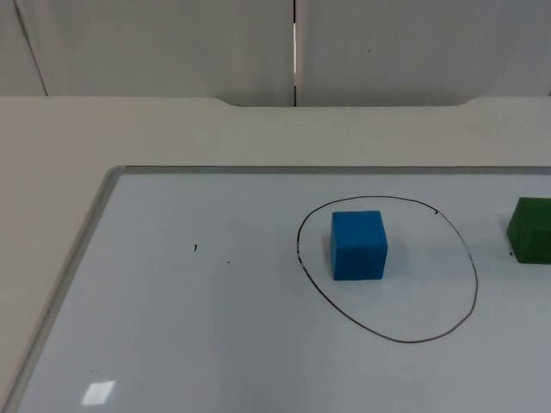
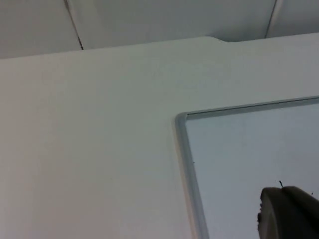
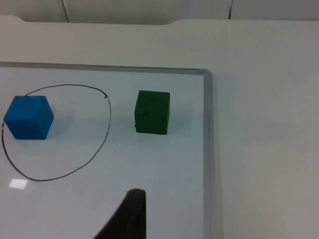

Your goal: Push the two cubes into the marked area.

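A blue cube (image 1: 358, 245) sits inside the black hand-drawn oval (image 1: 472, 284) on the whiteboard, close to the oval's left side. A green cube (image 1: 531, 230) stands outside the oval, to its right, near the whiteboard's right border. In the right wrist view the blue cube (image 3: 28, 117) is within the oval line (image 3: 107, 124) and the green cube (image 3: 152, 111) is just beyond it, upright. My right gripper (image 3: 127, 219) hangs back from the green cube, touching nothing. My left gripper (image 2: 289, 214) is moving over the whiteboard's far left corner.
The whiteboard's raised grey frame (image 1: 95, 224) runs along its left and far sides, and along its right side (image 3: 207, 149) next to the green cube. Bare white table (image 1: 52, 146) surrounds the board. The grey partition wall (image 1: 172, 43) stands behind.
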Motion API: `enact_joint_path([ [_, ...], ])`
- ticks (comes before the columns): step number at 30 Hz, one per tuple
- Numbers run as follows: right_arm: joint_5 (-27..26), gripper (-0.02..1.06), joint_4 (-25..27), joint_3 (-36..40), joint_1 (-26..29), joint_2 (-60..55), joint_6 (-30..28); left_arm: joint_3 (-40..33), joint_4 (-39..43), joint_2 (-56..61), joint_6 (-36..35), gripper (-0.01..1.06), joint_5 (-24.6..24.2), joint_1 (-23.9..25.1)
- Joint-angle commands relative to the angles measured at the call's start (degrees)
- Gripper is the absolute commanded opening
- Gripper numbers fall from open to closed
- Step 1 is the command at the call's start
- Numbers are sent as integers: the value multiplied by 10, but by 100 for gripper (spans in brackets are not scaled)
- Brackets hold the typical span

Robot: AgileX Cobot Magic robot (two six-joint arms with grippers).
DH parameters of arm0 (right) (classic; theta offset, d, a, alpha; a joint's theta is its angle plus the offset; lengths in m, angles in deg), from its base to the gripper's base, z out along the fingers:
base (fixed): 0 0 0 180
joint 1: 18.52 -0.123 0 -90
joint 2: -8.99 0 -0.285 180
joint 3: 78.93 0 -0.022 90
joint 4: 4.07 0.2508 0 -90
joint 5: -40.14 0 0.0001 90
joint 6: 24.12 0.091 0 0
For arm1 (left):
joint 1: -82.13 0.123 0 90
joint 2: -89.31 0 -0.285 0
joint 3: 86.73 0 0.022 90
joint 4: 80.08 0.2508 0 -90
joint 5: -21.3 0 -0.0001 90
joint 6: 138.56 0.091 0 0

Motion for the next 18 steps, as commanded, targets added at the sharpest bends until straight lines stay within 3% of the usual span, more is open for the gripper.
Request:
enact_joint_path([
  [1, -3, 105, 1, 4, 2, 2, -3, -3, 14, 20, -13, 0, -18, 2],
  [8, -3, 105, 1, 4, 2, 2, -3, -14, 30, 103, -19, 0, -93, 2],
  [18, -3, 105, 1, 4, 2, 2, -3, -90, 30, 233, -33, 0, -138, 2],
])
